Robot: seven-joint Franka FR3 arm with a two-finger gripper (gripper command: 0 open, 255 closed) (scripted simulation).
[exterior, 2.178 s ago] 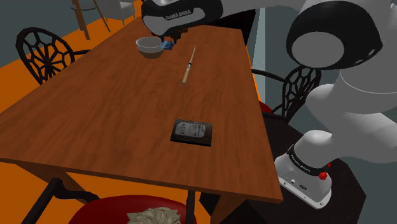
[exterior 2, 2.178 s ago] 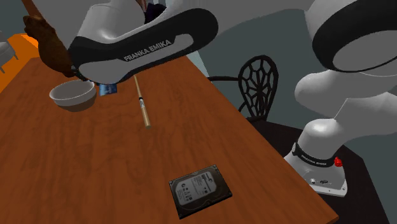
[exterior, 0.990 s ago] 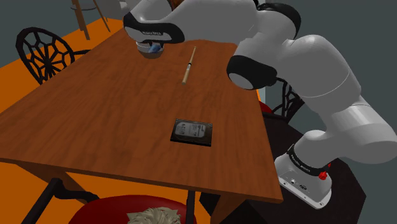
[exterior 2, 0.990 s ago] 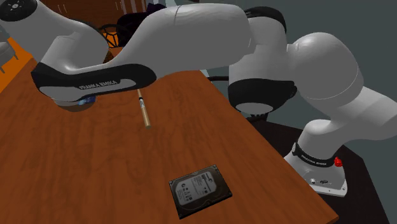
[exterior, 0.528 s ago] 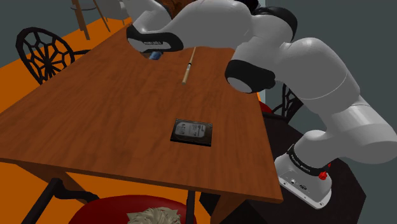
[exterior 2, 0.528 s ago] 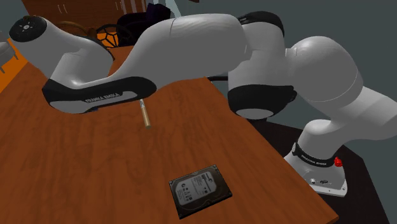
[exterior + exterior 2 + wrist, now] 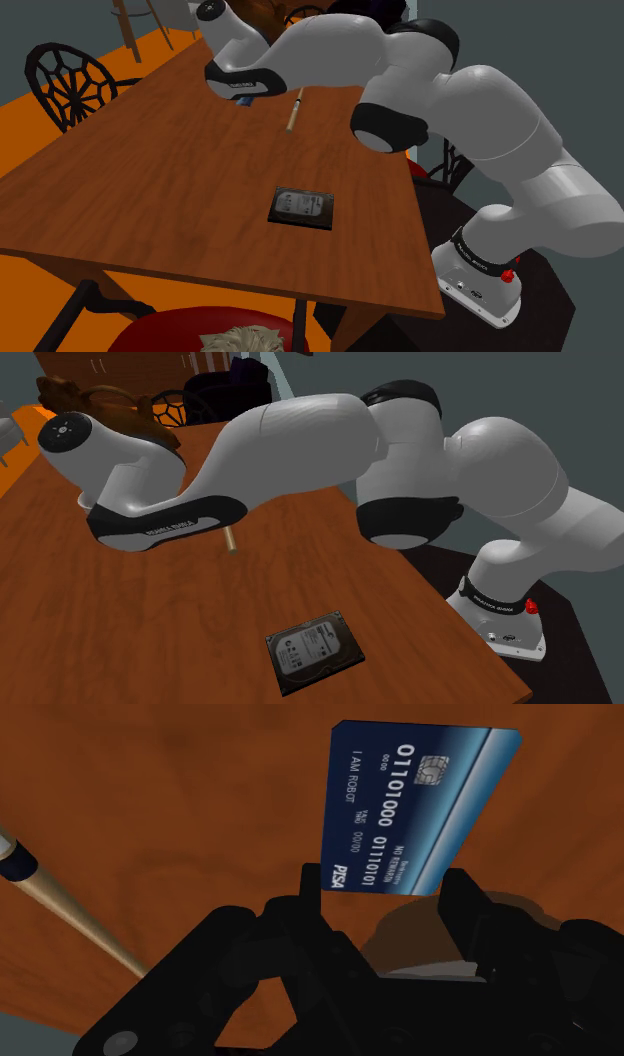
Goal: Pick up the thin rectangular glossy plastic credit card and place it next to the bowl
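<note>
the black gripper (image 7: pixel 385 889) is clamping the dark blue credit card (image 7: pixel 405 804) by its short end, one finger (image 7: pixel 312 889) pressing each long edge, while the card's embossed numbers are facing the wrist camera and the brown table (image 7: pixel 180 190) is lying beyond it. a couple of seconds ago the card was lying flat just beside the bowl and the hand was hanging above both. since then the arm has been stretching low over the far end of the table, and over the last second the hand has been sliding back toward the near side, the sliver of blue under it travelling along. that suggests the pick is done and the card is riding clear of the wood. the bowl is now masked by the forearm, so how far the card has drifted from it cannot be told. the long wooden stick (image 7: pixel 294 110) is lying just beside the hand and the hard drive (image 7: pixel 301 207) well apart. what seems to be remaining is the set-down: bringing the card back beside the bowl's rim and releasing it flat, without nudging the stick.
</note>
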